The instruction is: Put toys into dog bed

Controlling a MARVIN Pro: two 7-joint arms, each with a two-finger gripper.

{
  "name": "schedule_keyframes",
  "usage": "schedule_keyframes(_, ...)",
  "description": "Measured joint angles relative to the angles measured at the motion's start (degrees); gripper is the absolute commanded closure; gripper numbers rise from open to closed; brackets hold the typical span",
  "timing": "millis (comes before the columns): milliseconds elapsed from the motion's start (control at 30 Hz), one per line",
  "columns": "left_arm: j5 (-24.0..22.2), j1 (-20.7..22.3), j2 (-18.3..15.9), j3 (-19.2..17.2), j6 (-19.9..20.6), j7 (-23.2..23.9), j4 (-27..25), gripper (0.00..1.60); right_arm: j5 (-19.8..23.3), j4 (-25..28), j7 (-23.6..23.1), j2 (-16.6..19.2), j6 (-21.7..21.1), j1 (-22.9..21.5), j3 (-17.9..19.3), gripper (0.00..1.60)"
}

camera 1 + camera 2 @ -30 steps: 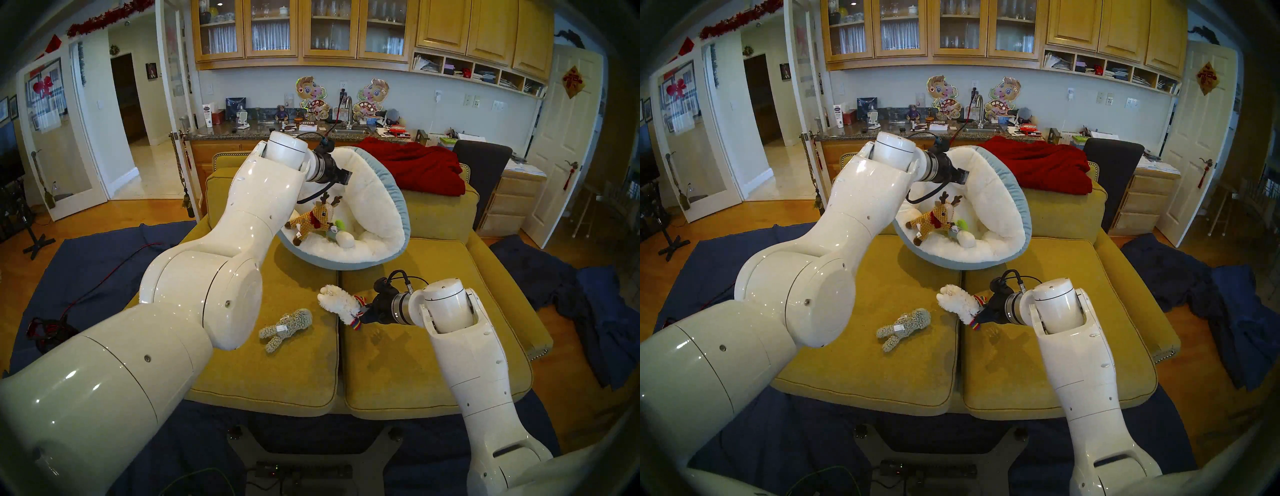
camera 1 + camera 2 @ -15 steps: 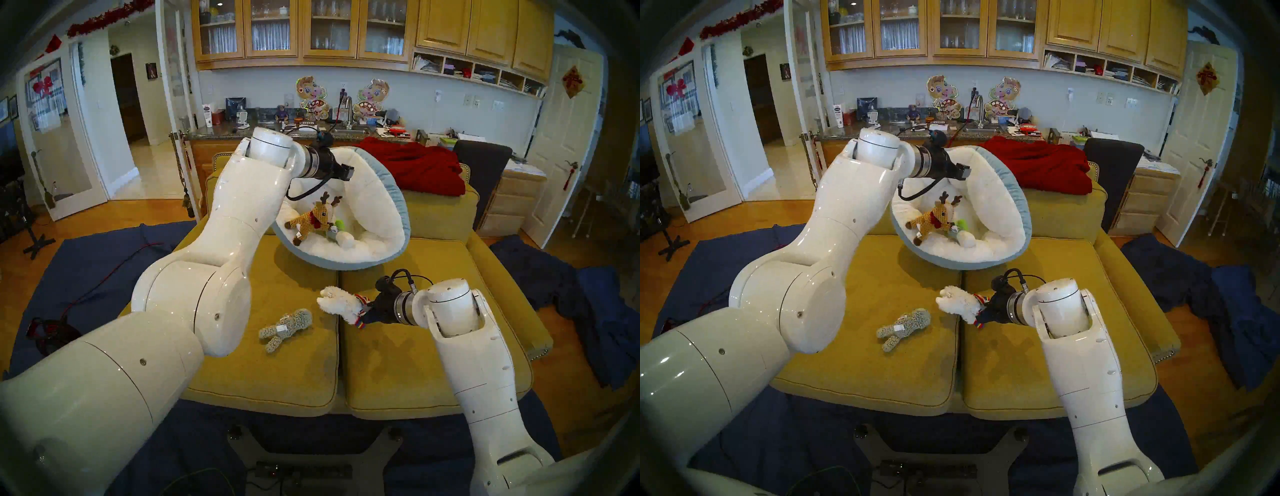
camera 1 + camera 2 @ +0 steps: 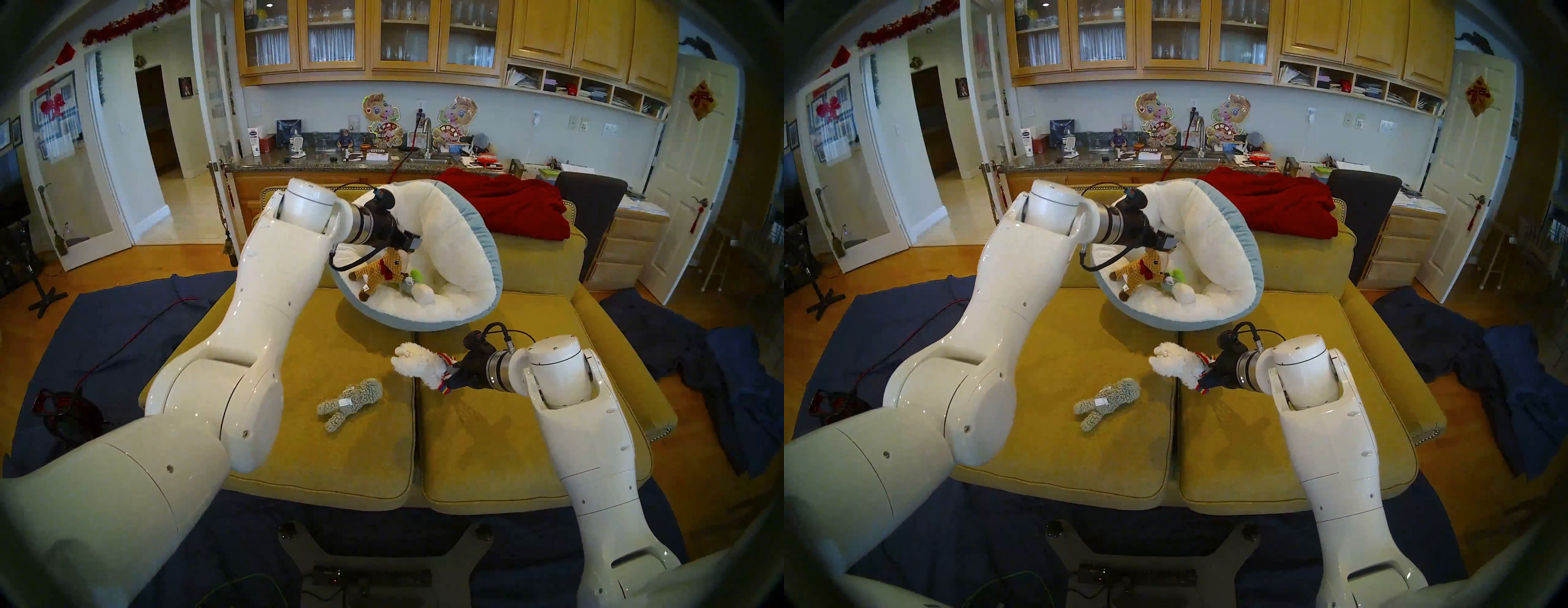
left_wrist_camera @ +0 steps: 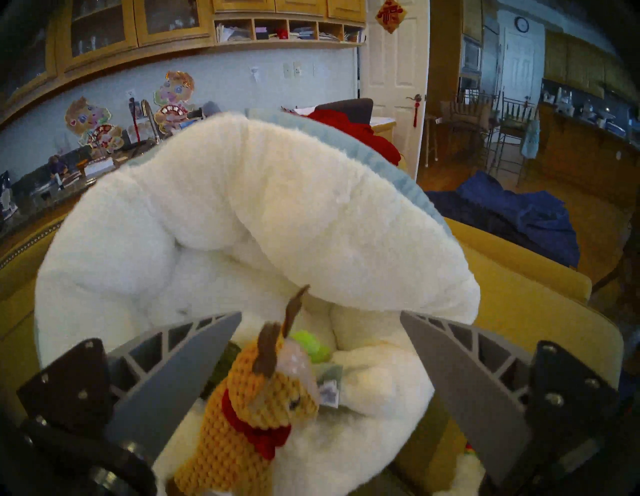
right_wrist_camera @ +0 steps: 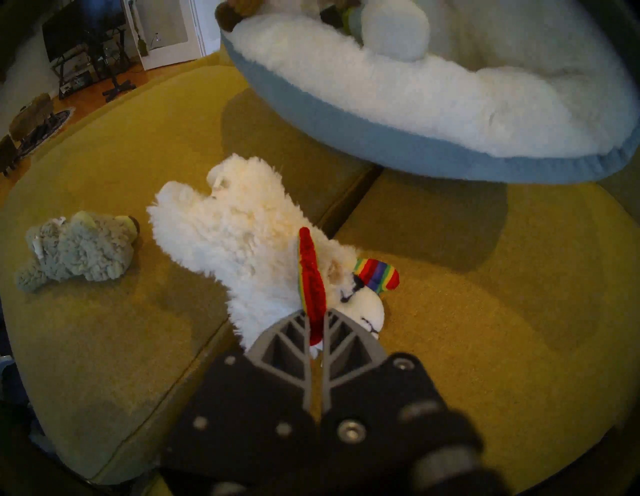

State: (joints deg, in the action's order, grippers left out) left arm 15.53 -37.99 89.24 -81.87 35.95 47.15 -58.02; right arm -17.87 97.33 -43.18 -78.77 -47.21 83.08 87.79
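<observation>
Right gripper [image 5: 317, 329], clamped on the white fluffy llama's [image 5: 242, 242] rainbow collar, is lifting it toward the round blue-and-white dog bed [image 3: 488, 263]. Left gripper [image 4: 320, 350], fingers apart and empty, is drawing back beside the brown crocheted reindeer [image 4: 256, 408], which already lies in the bed.

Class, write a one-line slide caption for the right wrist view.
Right end effector shut on white llama, lifted over yellow sofa cushion near dog bed.

We count one dog bed [image 3: 458, 254], two sofa cushions [image 3: 322, 446], one red blanket [image 3: 509, 204] and five toys (three in the bed).
</observation>
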Motion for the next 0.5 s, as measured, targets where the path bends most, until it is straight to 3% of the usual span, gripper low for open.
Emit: schedule_keyframes(500,-0.2,-8.8,-5.7,-2.2,3.1,3.8,-9.4,0.00,-1.4,3.2,1.7,0.8,0.1,-5.5,0.8,1.60)
